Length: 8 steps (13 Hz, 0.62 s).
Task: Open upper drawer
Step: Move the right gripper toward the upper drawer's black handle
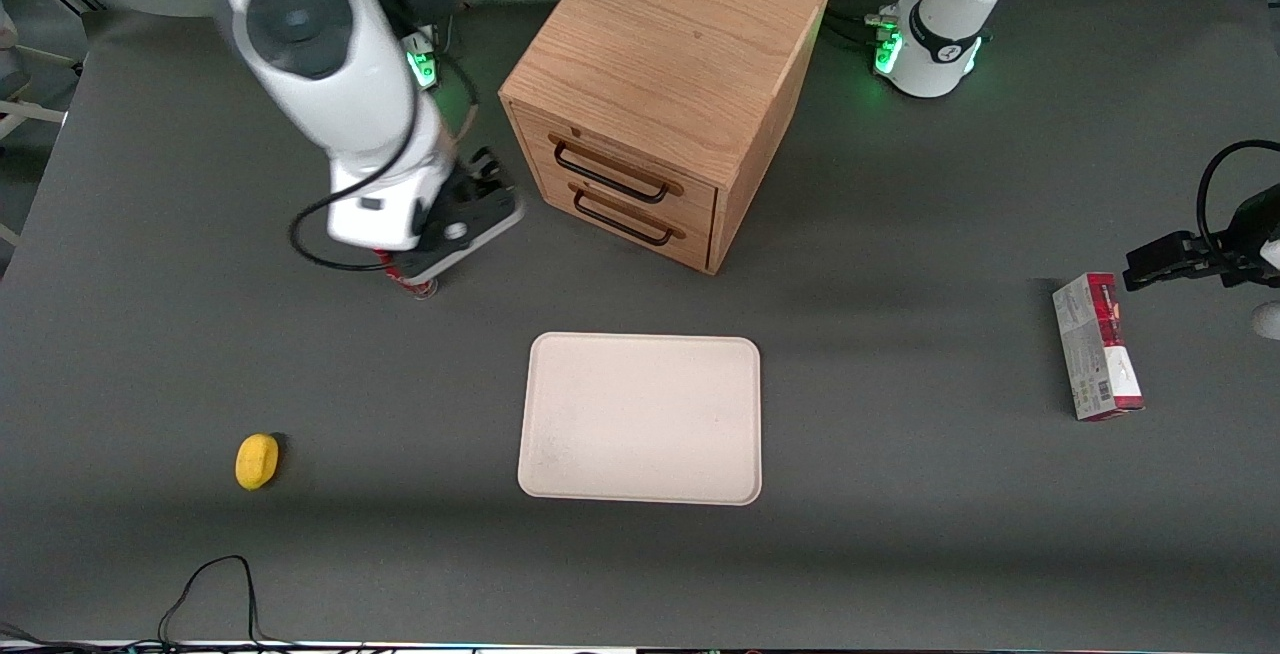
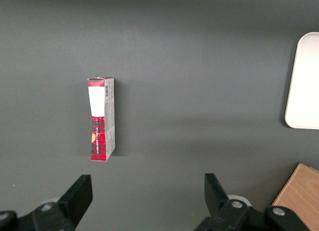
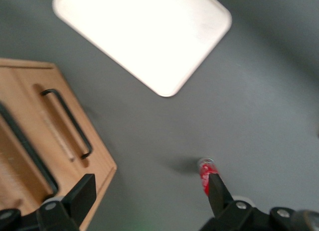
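Note:
The oak cabinet (image 1: 668, 34) stands at the back middle of the table, both of its drawers shut. The upper drawer (image 1: 625, 159) carries a thin black wire handle (image 1: 610, 174); the matching lower drawer (image 1: 640, 234) sits under it. My right gripper (image 1: 445, 244) hangs beside the cabinet, toward the working arm's end of the table and off the drawer fronts. It is open, with nothing held between its fingers (image 3: 79, 193). The right wrist view shows the upper drawer (image 3: 15, 171), the lower drawer's handle (image 3: 67, 124) and the gripper (image 3: 149, 191) apart from both.
A small red bottle (image 1: 410, 282) (image 3: 206, 173) stands on the table just under the gripper. A cream tray (image 1: 640, 454) lies nearer the front camera than the cabinet. A yellow object (image 1: 256, 461) lies toward the working arm's end, and a red-and-white box (image 1: 1097, 346) toward the parked arm's.

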Tool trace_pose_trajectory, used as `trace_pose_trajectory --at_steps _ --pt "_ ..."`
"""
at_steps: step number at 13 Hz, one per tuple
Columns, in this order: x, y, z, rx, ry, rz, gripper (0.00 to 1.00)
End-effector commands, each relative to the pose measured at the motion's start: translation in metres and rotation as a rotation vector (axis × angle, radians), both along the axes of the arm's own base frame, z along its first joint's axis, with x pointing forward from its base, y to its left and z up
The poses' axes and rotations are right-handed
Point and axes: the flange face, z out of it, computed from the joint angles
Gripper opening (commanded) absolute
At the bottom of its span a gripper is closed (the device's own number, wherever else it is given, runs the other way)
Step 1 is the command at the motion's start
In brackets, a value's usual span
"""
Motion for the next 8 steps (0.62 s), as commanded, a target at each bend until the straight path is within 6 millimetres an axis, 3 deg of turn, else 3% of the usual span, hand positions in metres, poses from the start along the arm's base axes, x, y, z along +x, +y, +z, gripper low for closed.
trace_pose_trajectory --at_steps 1,4,8 --pt "-0.016 0.038 0.001 0.012 -0.002 0.068 1.0" --pt "-0.05 0.081 -0.005 0.008 0.008 0.165 1.0" --pt "-0.059 0.085 -0.001 0.051 0.029 0.362 1.0"
